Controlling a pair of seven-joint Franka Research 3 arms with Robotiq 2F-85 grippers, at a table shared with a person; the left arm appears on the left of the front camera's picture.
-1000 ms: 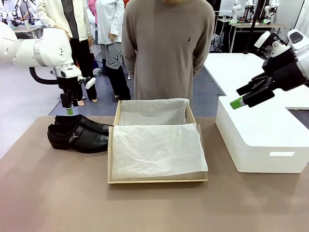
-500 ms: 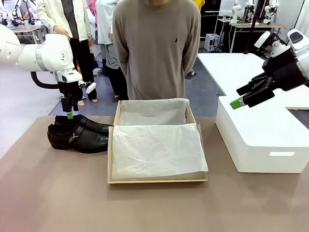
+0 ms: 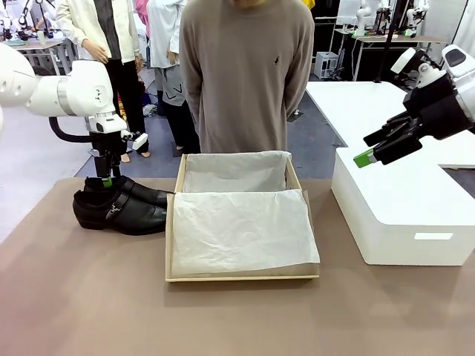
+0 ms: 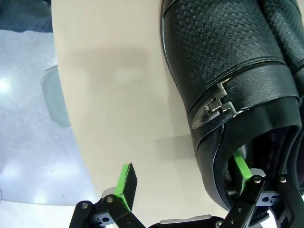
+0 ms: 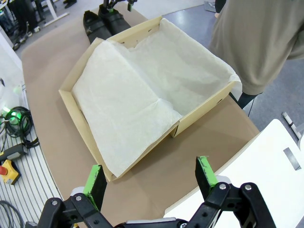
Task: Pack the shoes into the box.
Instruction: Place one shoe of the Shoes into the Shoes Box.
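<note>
Two shoes [image 3: 119, 209], one box [image 3: 241, 279]; left gripper [image 4: 183, 171], seemingly astride one, and right gripper [image 5: 150, 173] agape.

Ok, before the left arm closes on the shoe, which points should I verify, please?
1. Left gripper open: ok.
2. One finger inside the shoe, the other outside its wall: ok.
3. Tan box open, tissue paper lying inside, no shoe in it: ok.
4. Right gripper open above the white box, apart from the tan box: ok.
5. How deep the inner finger sits: cannot tell.
</note>
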